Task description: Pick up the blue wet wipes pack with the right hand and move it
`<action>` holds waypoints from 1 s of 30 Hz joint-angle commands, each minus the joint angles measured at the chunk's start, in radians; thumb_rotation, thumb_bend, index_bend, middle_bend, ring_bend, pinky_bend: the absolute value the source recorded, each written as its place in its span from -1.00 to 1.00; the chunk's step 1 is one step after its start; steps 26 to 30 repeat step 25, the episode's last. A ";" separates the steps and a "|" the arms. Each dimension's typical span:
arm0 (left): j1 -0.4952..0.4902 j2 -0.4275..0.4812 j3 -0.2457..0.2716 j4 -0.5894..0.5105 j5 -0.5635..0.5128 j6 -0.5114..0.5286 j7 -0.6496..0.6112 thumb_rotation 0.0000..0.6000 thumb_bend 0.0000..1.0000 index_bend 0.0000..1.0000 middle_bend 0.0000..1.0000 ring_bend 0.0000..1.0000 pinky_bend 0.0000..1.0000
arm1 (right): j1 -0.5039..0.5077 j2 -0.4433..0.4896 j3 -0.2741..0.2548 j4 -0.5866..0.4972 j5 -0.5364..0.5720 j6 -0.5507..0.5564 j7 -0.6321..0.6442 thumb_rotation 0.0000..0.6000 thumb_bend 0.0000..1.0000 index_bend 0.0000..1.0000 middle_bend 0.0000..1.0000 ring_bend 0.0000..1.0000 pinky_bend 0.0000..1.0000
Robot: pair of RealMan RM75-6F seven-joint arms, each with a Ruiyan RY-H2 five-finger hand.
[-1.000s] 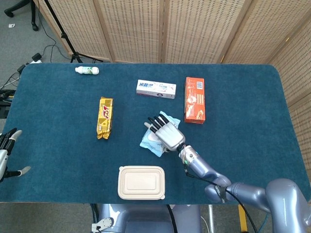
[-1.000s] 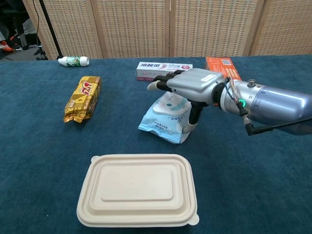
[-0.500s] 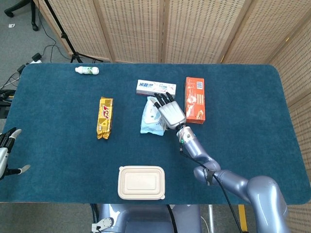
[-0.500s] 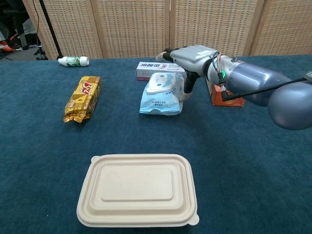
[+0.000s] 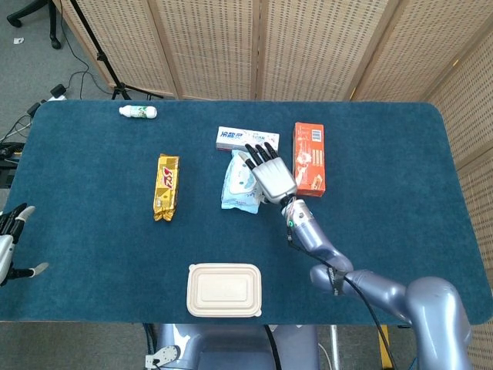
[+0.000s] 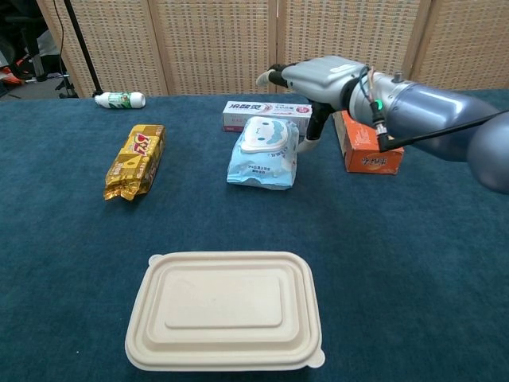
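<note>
Nearest the robot, the cream lidded food container (image 6: 225, 310) sits where it was a second ago, well apart from the action. At the near left edge of the head view the left hand (image 5: 9, 243) hovers with fingers spread and nothing in them; it is cut off by the frame and the chest view does not show it at all.

The change is in the middle of the blue-clothed table (image 5: 385, 193). The blue wet wipes pack (image 6: 264, 153) was near the container a second ago, tipped up under the right hand (image 6: 318, 79). It has since travelled to the far side and now lies just in front of the white toothpaste box (image 6: 266, 114), with the orange box (image 6: 364, 135) just to its right. Over the last half second the pack barely shifted and has settled flatter on the cloth. The hand has risen over its right edge, the thumb reaching down beside it.

That looks like a release, so the move is probably all but done. Whether the thumb touches the wrapper cannot be told: the head view hides the contact under the hand's back, and the chest view shows only a thin overlap. The fingers look extended and apart.

The gold snack bar (image 6: 137, 160) and the small white bottle (image 6: 120, 99) are unmoved.
</note>
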 commanded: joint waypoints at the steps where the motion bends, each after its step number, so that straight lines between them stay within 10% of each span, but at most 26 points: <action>1: 0.004 0.001 0.006 -0.007 0.017 0.013 0.002 1.00 -1.00 -1.00 -1.00 -1.00 -1.00 | -0.133 0.275 -0.048 -0.416 0.013 0.149 -0.167 1.00 -1.00 -0.99 -1.00 -1.00 -0.97; 5: 0.012 0.000 0.010 -0.008 0.038 0.038 0.000 1.00 -1.00 -1.00 -1.00 -1.00 -1.00 | -0.239 0.423 -0.080 -0.544 -0.109 0.272 -0.078 1.00 -1.00 -0.99 -1.00 -1.00 -0.97; 11: 0.019 -0.004 0.013 -0.001 0.057 0.060 -0.010 1.00 -1.00 -1.00 -1.00 -1.00 -1.00 | -0.399 0.485 -0.174 -0.433 -0.346 0.483 0.220 1.00 -1.00 -0.99 -1.00 -1.00 -0.97; 30: 0.033 -0.013 0.023 -0.005 0.078 0.092 0.006 1.00 -1.00 -1.00 -1.00 -1.00 -1.00 | -0.703 0.532 -0.293 -0.299 -0.384 0.717 0.629 1.00 -1.00 -0.99 -1.00 -1.00 -1.00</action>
